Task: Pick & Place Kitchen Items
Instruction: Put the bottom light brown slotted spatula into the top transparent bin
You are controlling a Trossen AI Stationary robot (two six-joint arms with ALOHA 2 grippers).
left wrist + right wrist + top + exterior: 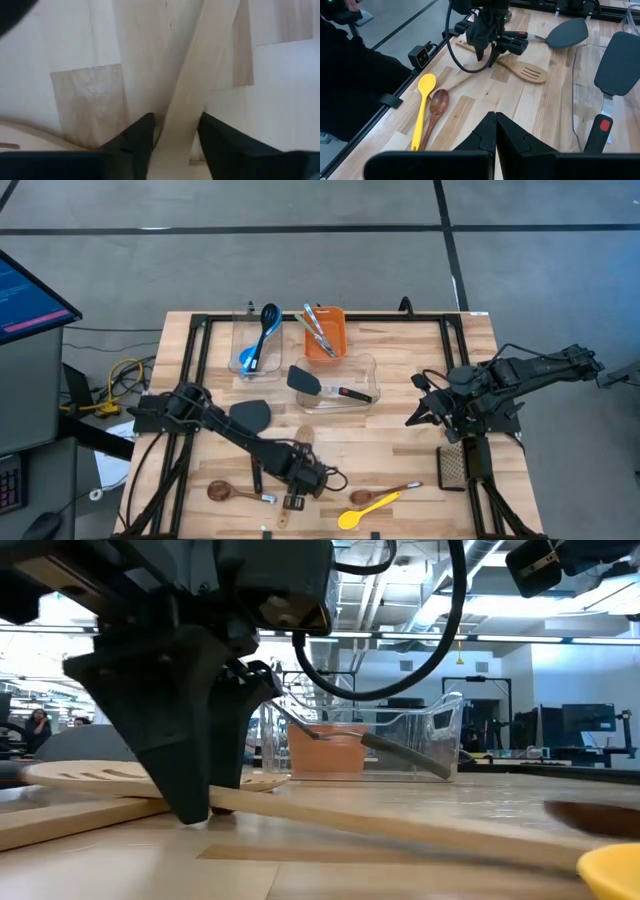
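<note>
A wooden slotted spatula point(100, 776) lies flat on the table, its head point(530, 73) toward the far side. My left gripper point(305, 473) points down over its handle point(184, 125), open, one finger on each side with a thin gap showing. My right gripper point(495, 131) is shut and empty, hovering at the table's right point(422, 416). A yellow spoon point(422, 102) and a dark wooden spoon point(437, 105) lie side by side near the front edge. A black turner point(250, 413) and another wooden spoon point(225, 492) lie at the left.
At the back stand a clear tub with blue spoons point(262, 338), an orange bin point(326, 330) with utensils, and a clear tub holding a black turner point(320, 385). A metal grater lies at the right. A person in dark clothes point(350, 80) stands by the near edge.
</note>
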